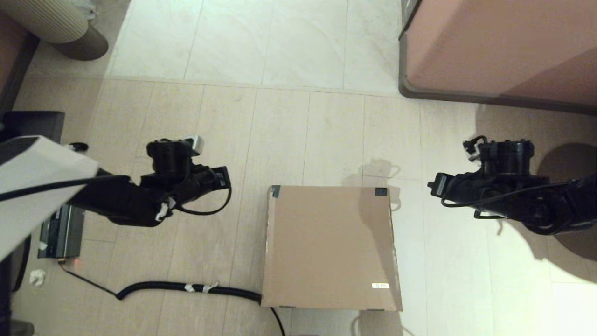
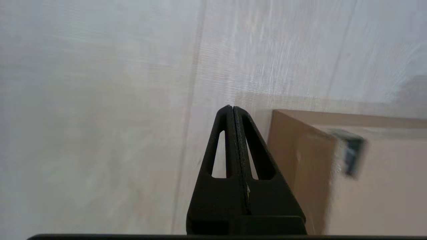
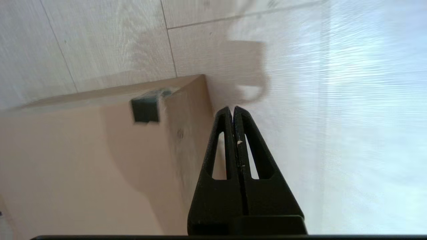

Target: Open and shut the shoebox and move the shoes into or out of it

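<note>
The brown cardboard shoebox (image 1: 331,247) lies on the floor with its lid closed; black tape marks its two far corners and a small white sticker sits near the front right. The shoes are out of view. My left gripper (image 1: 225,179) hangs to the left of the box's far corner, apart from it, shut and empty. In the left wrist view the gripper (image 2: 232,107) has its fingers pressed together beside the shoebox (image 2: 383,186). My right gripper (image 1: 433,185) mirrors this to the right of the box. In the right wrist view the gripper (image 3: 232,108) is shut and empty next to the shoebox (image 3: 83,160).
A large pinkish-brown furniture block (image 1: 499,46) fills the far right. A black corrugated cable (image 1: 186,287) runs along the floor to the box's front left corner. A dark device (image 1: 60,233) and a crumpled white scrap (image 1: 37,276) lie at the left. A ribbed round object (image 1: 60,23) stands far left.
</note>
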Robot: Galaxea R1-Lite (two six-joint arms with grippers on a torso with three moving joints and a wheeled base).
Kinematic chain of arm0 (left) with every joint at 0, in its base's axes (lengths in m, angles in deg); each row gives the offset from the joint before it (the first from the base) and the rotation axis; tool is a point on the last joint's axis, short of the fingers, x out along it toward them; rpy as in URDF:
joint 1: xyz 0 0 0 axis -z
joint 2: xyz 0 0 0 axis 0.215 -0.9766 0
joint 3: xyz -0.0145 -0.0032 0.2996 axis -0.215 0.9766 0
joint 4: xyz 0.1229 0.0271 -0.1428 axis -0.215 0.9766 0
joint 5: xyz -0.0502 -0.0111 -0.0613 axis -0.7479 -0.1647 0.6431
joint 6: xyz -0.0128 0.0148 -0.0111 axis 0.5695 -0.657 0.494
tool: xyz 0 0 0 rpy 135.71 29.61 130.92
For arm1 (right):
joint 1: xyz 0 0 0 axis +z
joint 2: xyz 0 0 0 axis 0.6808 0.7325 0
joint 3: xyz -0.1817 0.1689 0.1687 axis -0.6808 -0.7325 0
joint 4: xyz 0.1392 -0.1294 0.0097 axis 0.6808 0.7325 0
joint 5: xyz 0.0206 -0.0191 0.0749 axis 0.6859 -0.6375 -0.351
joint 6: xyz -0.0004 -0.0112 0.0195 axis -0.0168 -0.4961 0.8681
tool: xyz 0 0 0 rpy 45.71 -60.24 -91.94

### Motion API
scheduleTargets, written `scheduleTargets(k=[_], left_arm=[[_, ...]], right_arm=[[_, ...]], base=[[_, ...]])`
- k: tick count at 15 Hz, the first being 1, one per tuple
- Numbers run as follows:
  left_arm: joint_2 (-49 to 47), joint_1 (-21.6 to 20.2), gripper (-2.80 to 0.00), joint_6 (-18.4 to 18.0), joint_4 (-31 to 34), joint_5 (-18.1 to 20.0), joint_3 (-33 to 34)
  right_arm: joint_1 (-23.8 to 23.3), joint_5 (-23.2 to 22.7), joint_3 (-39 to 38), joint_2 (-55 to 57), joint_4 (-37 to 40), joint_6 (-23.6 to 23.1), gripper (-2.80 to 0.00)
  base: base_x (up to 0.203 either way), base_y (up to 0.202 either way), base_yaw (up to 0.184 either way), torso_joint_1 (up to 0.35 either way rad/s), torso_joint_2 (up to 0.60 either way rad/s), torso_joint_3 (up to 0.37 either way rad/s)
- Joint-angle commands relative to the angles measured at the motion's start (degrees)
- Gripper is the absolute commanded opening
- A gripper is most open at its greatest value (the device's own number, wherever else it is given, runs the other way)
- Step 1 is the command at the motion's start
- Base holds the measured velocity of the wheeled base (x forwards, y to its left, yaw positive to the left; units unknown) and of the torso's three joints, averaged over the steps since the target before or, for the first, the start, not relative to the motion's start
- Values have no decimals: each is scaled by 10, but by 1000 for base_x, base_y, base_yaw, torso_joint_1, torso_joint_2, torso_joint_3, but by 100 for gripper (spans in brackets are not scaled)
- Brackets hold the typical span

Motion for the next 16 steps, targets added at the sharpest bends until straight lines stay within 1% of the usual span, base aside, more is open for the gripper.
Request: scheduleTargets(k=[1,3,5,6,8,10,11,12,14,15,16], left_arm=[[153,-13,-280,0,-10,-2,87],[304,-29,-280,-2,-16,-5,190],[457,-38,-280,-10,-12,-7,285],[541,-43,-280,-14,-3,-8,334],[689,-52,-280,-21,40,-11,404],[818,-60,-280,-29,116,-15,451],[878,-63,-280,-41,165,-19,476],[933,-65,-280,-57,220,-23,505],[998,-69,-280,-90,327,-30,588],[1010,-70,-280,-100,353,-35,625],[1021,-71,-280,-107,365,-46,657]], right_arm=[[5,36,-40,-145,17,-28,-280],[7,59,-73,-292,69,-64,-280],[8,69,-99,-460,161,-85,-280],[8,74,-114,-559,221,-92,-280],[8,85,-147,-733,329,-103,-280],[8,103,-211,-863,415,-119,-280],[8,121,-271,-906,446,-131,-280],[8,144,-333,-931,460,-146,-280],[8,169,-435,-936,457,-180,-280],[8,172,-476,-935,445,-190,-280],[8,165,-493,-934,434,-196,-280]], base=[[0,0,0,0,0,0],[0,0,0,0,0,0],[0,0,0,0,0,0],[0,0,0,0,0,0],[0,0,0,0,0,0],[0,0,0,0,0,0],[0,0,0,0,0,0],[0,0,0,0,0,0],[0,0,0,0,0,0],[0,0,0,0,0,0],[0,0,0,0,0,0]])
